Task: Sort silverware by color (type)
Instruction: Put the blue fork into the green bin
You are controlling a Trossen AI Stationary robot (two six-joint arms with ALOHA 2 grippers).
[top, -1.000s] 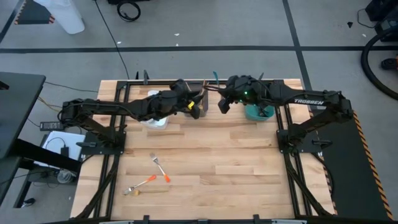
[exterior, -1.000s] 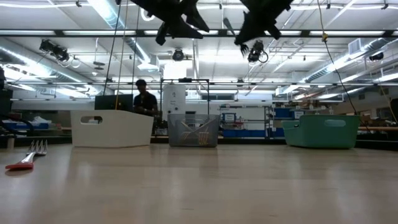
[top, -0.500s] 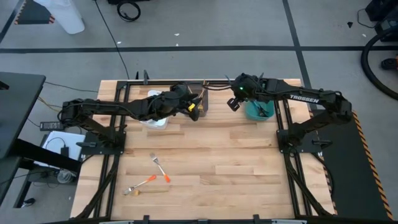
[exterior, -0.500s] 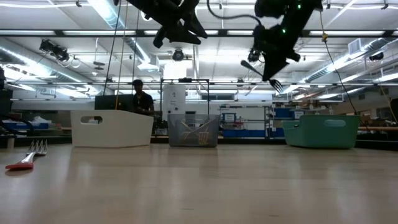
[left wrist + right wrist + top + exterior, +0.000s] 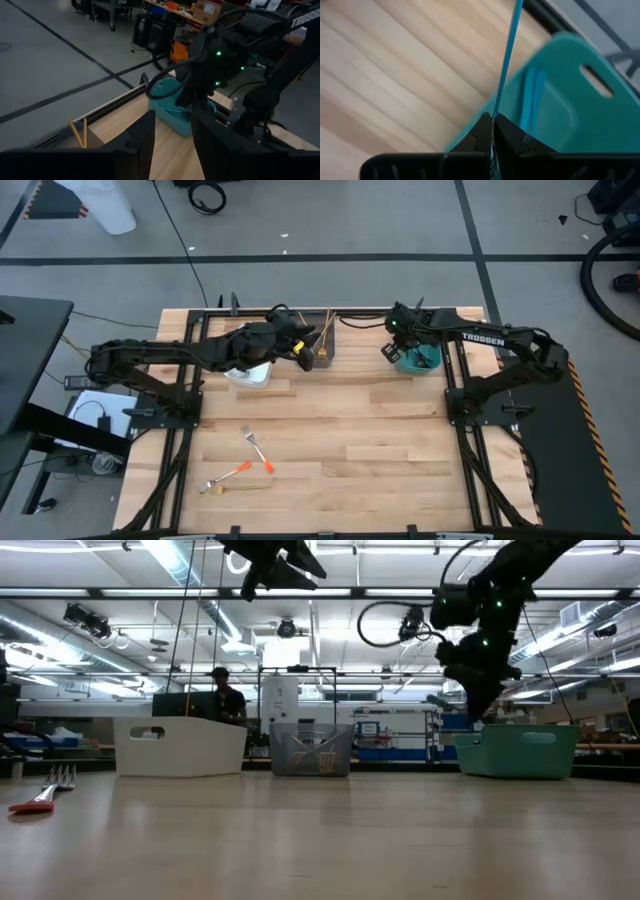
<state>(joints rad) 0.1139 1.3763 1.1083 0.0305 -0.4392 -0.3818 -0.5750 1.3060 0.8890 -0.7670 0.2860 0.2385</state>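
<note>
My right gripper pinches a blue-handled utensil over the teal bin; well away from it, orange forks await sorting. My left gripper hangs part-open, empty.

White bin, grey mesh bin, teal bin, orange-handled fork lying far left
</note>
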